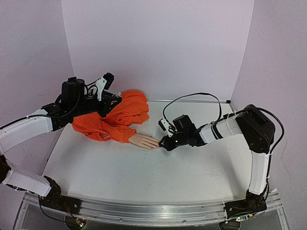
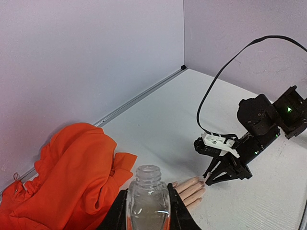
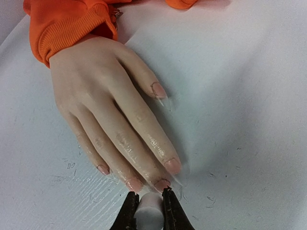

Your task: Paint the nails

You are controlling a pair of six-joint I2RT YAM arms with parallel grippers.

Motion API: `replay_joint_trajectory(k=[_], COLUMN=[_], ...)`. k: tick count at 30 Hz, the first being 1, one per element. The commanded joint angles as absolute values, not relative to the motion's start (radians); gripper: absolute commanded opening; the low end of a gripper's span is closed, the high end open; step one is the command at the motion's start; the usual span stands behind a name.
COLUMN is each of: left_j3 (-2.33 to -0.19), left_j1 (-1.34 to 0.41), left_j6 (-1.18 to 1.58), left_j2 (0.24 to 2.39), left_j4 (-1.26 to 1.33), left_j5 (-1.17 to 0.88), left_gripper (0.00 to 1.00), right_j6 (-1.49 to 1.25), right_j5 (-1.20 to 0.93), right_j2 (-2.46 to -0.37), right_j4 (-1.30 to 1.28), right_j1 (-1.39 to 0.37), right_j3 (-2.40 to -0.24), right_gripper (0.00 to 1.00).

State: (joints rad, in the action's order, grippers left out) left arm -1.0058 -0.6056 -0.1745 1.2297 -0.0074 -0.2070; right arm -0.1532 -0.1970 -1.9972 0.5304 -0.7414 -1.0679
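Observation:
The pale peach mannequin hand [image 1: 144, 141] lies flat on the table, sticking out of an orange sleeve [image 1: 117, 120]. In the right wrist view its nails [image 3: 162, 184] are pinkish and the fingers [image 3: 125, 143] look glossy. My right gripper [image 3: 148, 196] is shut on a small white cylindrical brush cap [image 3: 149, 214], right at the middle fingertip; it also shows in the top view [image 1: 163, 143]. My left gripper [image 2: 147, 192] is shut on a small clear open bottle [image 2: 147, 199], held upright behind the sleeve [image 2: 72, 172]. In the top view the left gripper [image 1: 109, 96] is in plain view.
The white table [image 1: 144, 177] is bounded by lilac walls [image 1: 158, 43] at the back and sides. The crumpled orange garment lies at the back left. A black cable [image 1: 192, 98] loops above the right wrist.

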Motion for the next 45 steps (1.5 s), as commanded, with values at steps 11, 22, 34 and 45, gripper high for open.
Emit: replay_joint_trajectory(k=[11, 22, 34, 45], left_j3=[-1.016, -1.017, -1.019, -1.017], left_j1=[-0.605, -0.604, -0.604, -0.604], left_j6=[-0.164, -0.161, -0.163, -0.163], left_j2=[1.202, 1.194, 1.203, 1.203], left_j4=[0.055, 0.054, 0.055, 0.055], left_j5=[-0.216, -0.221, -0.221, -0.220], left_gripper=[0.00, 0.00, 0.00, 0.00], right_j6=[-0.141, -0.165, -0.166, -0.166], right_j5=[-0.172, -0.262, -0.253, -0.267], right_j2=[-1.939, -1.903, -1.942, -1.970], right_j4=[0.527, 0.623, 0.606, 0.595], right_j1=[-0.747, -0.747, -0.747, -0.747], right_j3=[-1.046, -1.027, -1.076, -1.094], right_gripper=[0.00, 0.00, 0.00, 0.00])
